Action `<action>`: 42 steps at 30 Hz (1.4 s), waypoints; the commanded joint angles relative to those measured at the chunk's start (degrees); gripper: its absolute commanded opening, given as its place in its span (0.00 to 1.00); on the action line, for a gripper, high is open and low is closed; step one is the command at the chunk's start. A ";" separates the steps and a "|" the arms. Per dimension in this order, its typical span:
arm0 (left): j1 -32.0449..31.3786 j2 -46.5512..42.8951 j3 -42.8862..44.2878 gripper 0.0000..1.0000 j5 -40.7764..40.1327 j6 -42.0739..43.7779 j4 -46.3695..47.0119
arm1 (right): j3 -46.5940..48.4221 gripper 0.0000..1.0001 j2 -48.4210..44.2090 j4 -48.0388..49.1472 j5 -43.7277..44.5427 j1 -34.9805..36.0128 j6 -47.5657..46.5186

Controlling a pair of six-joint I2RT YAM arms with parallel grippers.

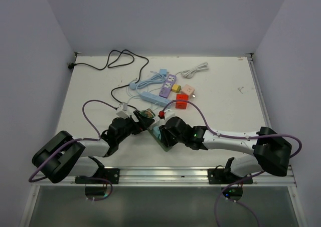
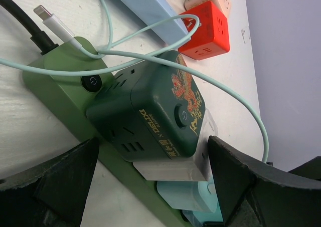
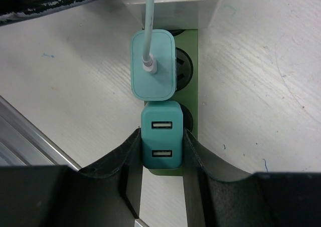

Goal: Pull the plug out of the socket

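Observation:
A green power strip [image 1: 159,139] [image 2: 55,81] [image 3: 190,94] lies on the white table between the two arms. A teal two-port USB plug [image 3: 160,134] sits in its end socket, and my right gripper [image 3: 160,148] [image 1: 164,132] is shut on that plug's two sides. Beside it sits a pale cyan charger [image 3: 153,64] [image 2: 188,194] with its cable. My left gripper [image 2: 153,162] [image 1: 138,122] stands open, straddling the strip at a dark green cube adapter [image 2: 150,106] and a white adapter [image 2: 173,169].
Behind the strip lie a red cube socket [image 1: 181,101] [image 2: 208,31], a pink cube [image 1: 189,90], a lilac strip [image 1: 169,85], a blue strip [image 1: 153,97], a black cable [image 1: 110,61] and a white cable [image 1: 195,70]. An aluminium rail [image 1: 165,174] runs along the near edge.

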 commanded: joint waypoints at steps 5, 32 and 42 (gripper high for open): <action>0.31 3.87 -2.89 0.90 -3.99 6.10 -18.25 | 8.08 0.17 -1.65 1.16 7.27 4.96 -2.51; 0.22 4.83 -1.30 0.91 -4.70 7.86 -22.29 | 10.26 0.22 -0.86 0.90 5.59 6.17 0.30; 0.31 5.62 -0.34 0.91 -4.70 8.38 -22.91 | 16.01 0.24 3.46 -7.56 17.05 11.40 0.11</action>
